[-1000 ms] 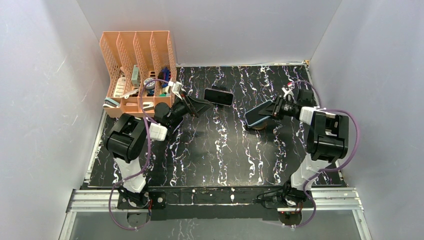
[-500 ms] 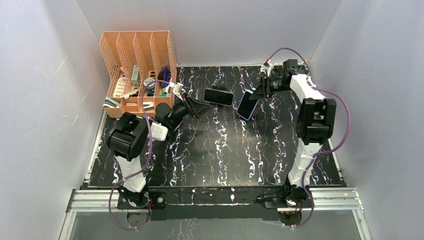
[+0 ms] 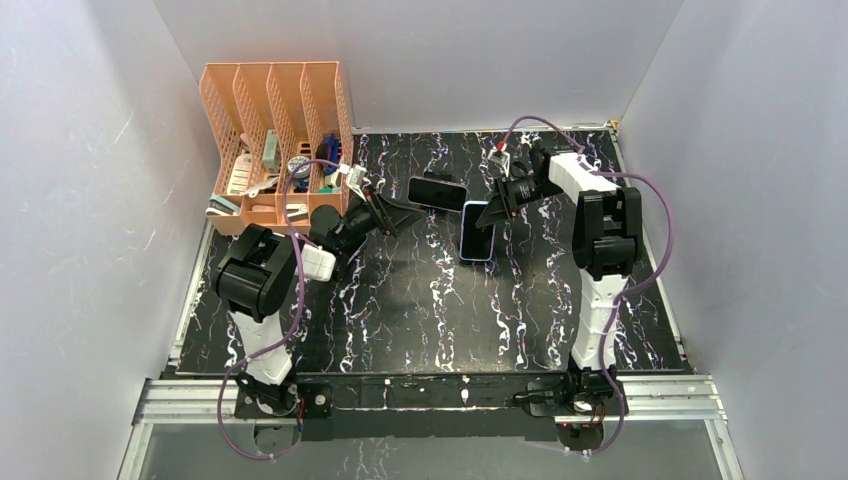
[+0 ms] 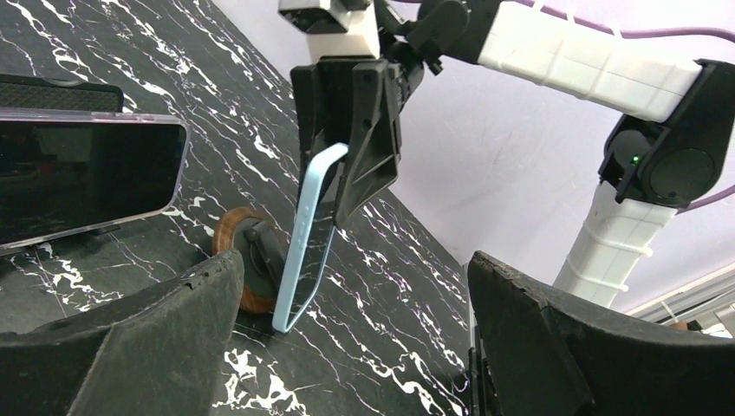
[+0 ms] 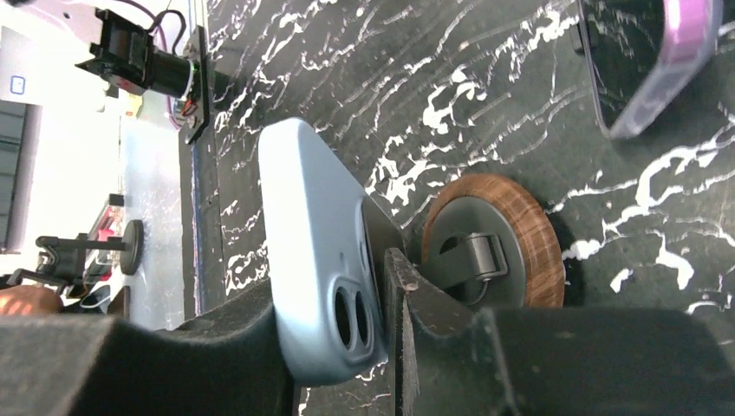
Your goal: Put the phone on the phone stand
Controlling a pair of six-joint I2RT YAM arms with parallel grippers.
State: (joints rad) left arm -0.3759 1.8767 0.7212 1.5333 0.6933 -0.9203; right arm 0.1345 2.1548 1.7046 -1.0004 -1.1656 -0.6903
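Phone (image 3: 478, 232) in a pale blue case is standing nearly upright near the middle of the counter (image 3: 420, 300), with its lower end just beside the wood-rimmed phone stand (image 5: 494, 251). The right jaws are clamping its upper end. The left jaws are gaping wide, hovering near a second, dark phone (image 3: 437, 193).
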